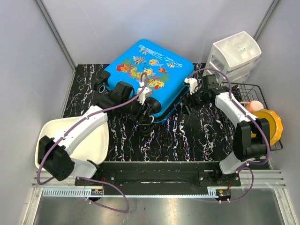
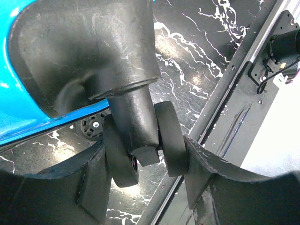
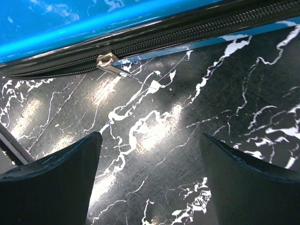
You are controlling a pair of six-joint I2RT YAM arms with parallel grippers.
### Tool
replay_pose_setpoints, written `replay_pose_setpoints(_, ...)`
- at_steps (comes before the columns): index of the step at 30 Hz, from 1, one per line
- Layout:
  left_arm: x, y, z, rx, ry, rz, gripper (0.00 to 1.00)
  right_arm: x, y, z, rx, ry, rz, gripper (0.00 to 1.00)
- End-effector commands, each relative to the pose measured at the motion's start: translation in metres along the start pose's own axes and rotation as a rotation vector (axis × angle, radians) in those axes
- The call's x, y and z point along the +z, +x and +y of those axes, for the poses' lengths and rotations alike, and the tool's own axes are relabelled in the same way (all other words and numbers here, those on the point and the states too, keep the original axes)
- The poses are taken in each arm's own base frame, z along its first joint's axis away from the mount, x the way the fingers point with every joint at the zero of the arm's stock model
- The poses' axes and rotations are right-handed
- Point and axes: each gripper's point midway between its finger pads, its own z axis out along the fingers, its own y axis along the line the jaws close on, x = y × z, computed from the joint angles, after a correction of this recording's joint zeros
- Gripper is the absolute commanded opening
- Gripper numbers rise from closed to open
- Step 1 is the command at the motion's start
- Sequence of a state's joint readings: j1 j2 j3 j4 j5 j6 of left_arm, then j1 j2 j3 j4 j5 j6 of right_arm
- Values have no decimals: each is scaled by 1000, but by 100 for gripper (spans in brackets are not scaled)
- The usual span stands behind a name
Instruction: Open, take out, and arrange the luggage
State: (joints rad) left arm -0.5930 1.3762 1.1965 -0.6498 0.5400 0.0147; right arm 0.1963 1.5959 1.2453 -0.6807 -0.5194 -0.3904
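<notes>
The luggage (image 1: 150, 70) is a bright-blue fish-print suitcase lying flat and zipped shut at the back middle of the black marble table. My left gripper (image 1: 146, 117) is at its near corner. In the left wrist view the gripper (image 2: 147, 173) has its fingers (image 2: 93, 183) closed against both sides of a black twin caster wheel (image 2: 166, 138). My right gripper (image 1: 187, 99) is beside the suitcase's right edge. In the right wrist view it (image 3: 152, 159) is open and empty above the table, with the zipper pull (image 3: 108, 63) just ahead.
A white plastic tub (image 1: 101, 140) sits at the near left under my left arm. A white drawer unit (image 1: 234, 54) stands at the back right. A black wire basket (image 1: 243, 89) on the right holds a yellow-orange item (image 1: 272, 124). Another suitcase wheel (image 2: 91, 126) shows behind the caster.
</notes>
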Motion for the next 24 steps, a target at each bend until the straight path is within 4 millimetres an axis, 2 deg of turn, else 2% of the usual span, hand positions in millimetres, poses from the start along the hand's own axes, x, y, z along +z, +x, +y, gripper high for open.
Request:
replay_pose_setpoints(1,-23,-18,-48,149,196,-116,0,6,-27,3,-134,-24,-186,93)
replay_pose_setpoints(6,-11,-8,-38,107,177,-94,0,7,-40,9,-222,-17,-370,86)
replay_pose_setpoints(7,-10,-9,-38,95,182,-95,0,10,-44,10,-256,-5,-459,84)
replay_pose_setpoints(8,-8,-10,-38,87,188,-93,0,5,-49,12,-278,9,-517,81)
replay_pose_setpoints(10,-6,-11,-39,80,195,-90,0,9,-50,17,-308,33,-589,73)
replay_pose_setpoints(16,-6,-10,-38,75,196,-82,0,23,-45,24,-366,87,-574,71)
replay_pose_setpoints(17,-6,-10,-38,71,193,-81,0,27,-45,32,-382,80,-566,71)
replay_pose_setpoints(19,-6,-9,-38,67,191,-79,0,26,-47,32,-385,131,-561,73)
replay_pose_setpoints(20,-7,-10,-37,67,186,-82,0,29,-48,41,-397,130,-559,73)
replay_pose_setpoints(23,-6,-11,-36,60,179,-82,0,34,-47,40,-391,206,-535,73)
replay_pose_setpoints(24,-6,-11,-35,56,175,-82,0,38,-47,45,-406,211,-525,71)
